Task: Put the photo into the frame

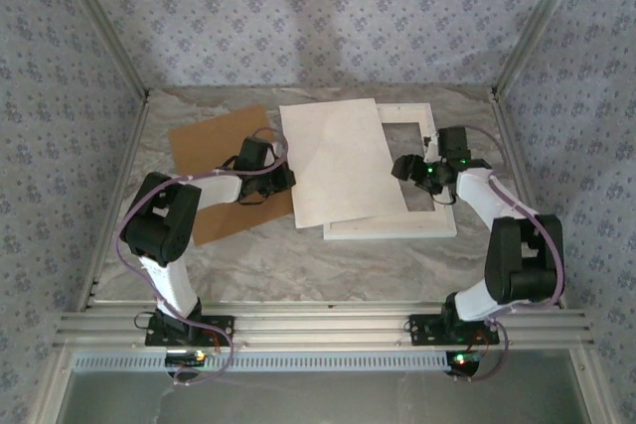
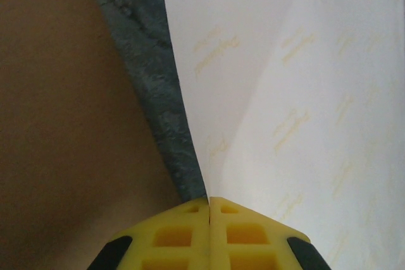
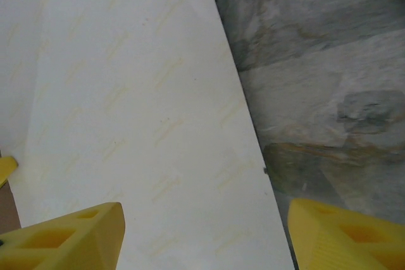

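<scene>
Step judged: alignment. Plain-white-backed rectangular paper photo (image 1: 338, 161) is laid askew over white thin-moulded rectangular frame (image 1: 397, 229), mid-counter (image 1: 298, 265). Photo's left edge is clamped by fully closed left pincer (image 2: 209, 202). Wide-spread, empty right pincer (image 3: 205, 219) is held above right edge. Next: sheet to be rotated, squared into opening. Brown backing board (image 1: 214, 146) is set close at left. Open room is left toward counter's near edge.

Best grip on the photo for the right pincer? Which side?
The photo lies white back up, its right long edge bridging the frame opening, so one finger probably fits underneath. Take that edge, coming from the right. The right pincer straddles it, open.
</scene>
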You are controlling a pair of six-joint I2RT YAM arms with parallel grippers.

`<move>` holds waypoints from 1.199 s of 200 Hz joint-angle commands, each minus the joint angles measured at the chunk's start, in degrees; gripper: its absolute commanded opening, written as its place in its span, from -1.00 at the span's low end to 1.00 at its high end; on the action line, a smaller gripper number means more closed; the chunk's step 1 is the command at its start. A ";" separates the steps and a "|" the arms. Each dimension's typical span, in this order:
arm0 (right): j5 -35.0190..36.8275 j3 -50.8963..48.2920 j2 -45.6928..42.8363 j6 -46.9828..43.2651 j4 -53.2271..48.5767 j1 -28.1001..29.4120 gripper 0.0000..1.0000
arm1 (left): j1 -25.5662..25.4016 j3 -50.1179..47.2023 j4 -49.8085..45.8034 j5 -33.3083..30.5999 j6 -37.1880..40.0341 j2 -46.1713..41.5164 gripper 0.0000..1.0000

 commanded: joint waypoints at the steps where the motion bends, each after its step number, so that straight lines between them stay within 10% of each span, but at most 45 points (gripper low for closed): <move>1: -1.85 1.48 3.49 1.38 2.37 2.00 0.40 | 0.17 -0.62 -4.10 -0.36 3.08 -0.90 -1.00; 129: -5.06 6.36 11.02 0.36 5.19 4.66 0.35 | 1.81 1.33 -13.75 -1.52 10.64 -1.12 -0.99; 240: -6.55 8.98 14.77 2.22 6.67 8.57 0.29 | 2.08 0.61 -28.23 -16.20 17.08 -9.15 -1.00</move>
